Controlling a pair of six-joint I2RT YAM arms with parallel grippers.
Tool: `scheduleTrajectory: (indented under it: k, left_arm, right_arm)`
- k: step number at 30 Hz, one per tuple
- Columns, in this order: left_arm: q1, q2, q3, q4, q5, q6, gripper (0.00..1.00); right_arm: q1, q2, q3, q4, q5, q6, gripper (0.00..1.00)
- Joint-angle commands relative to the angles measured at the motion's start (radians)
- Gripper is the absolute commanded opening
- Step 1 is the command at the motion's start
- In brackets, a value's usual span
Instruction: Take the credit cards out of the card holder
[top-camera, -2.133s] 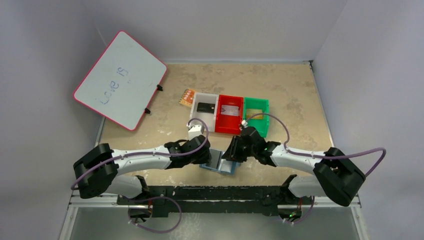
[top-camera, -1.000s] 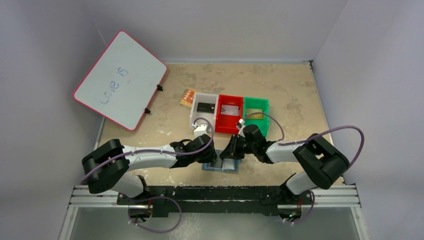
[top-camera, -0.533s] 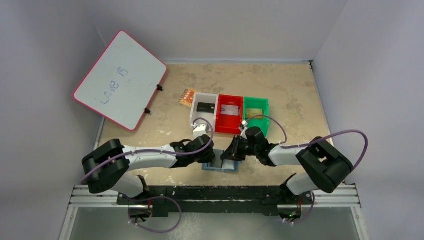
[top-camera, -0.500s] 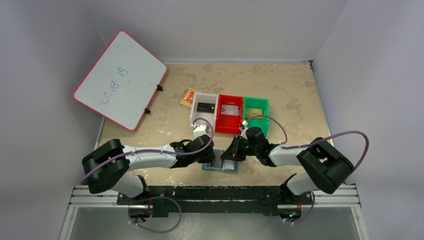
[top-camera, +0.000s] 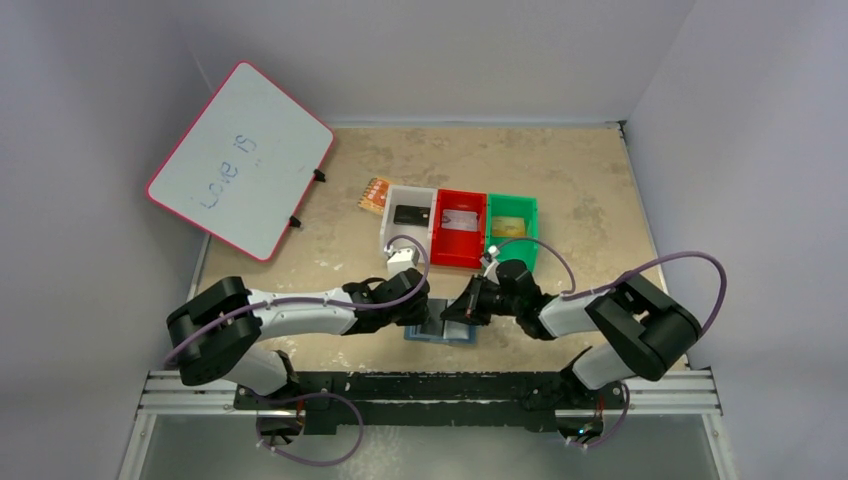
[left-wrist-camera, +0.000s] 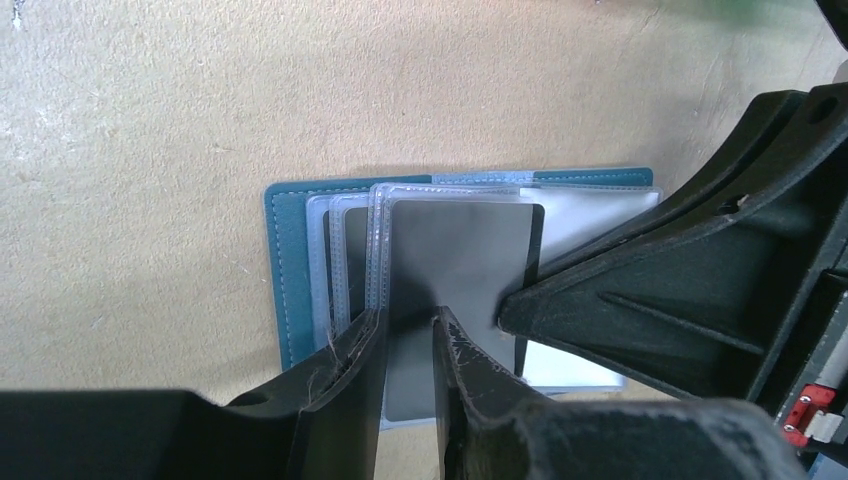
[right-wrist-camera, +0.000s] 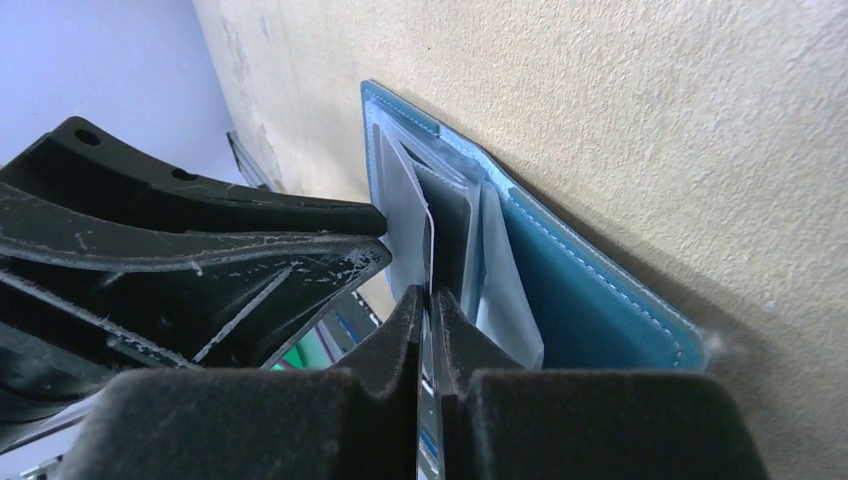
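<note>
- card holder, the blue one, lies open and flat at the near middle of the worktop, between the two tools.
- clear pockets fan out from its inside, and a grey card lies on top of them.
- left tool is open just a little. its two tips sit right over the grey card with a thin gap between them, and nothing is pinched in that gap. i cannot tell if they press down on the card.
- right tool comes in from the right. its fingers are squeezed together on the edge of a clear pocket, one above it and one under it.
- farther back, three bins stand side by side: a white bin with a black card, a red bin with a silver card, and a green bin with a yellow card.
- an orange square lies just beside the far left corner of the white bin.
- a whiteboard with a red rim sits at the far left.
</note>
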Motion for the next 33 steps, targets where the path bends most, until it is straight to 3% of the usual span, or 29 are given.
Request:
scheduleTrajectory:
  k: [1,5,10,30,33]
  left_arm:
    - [-0.007,0.04,-0.01,-0.102,-0.021,0.01,0.23]
    - [-0.007,0.045,-0.011,-0.117,-0.034,0.013,0.22]
    - [-0.007,0.072,-0.005,-0.118,-0.033,0.024,0.2]
    - [-0.016,0.096,0.009,-0.14,-0.05,0.032,0.17]
    - [-0.017,0.093,0.008,-0.124,-0.039,0.033,0.17]
  right_arm:
    - [0.006,-0.032,-0.02,0.041,-0.016,0.036,0.05]
    - [0.006,-0.078,-0.029,0.005,0.002,0.028,0.09]
    - [0.006,-0.086,-0.034,0.016,-0.01,0.028,0.0]
    - [-0.008,-0.207,-0.013,-0.24,0.069,-0.035,0.0]
    - [-0.008,-0.223,-0.033,-0.211,0.06,-0.021,0.0]
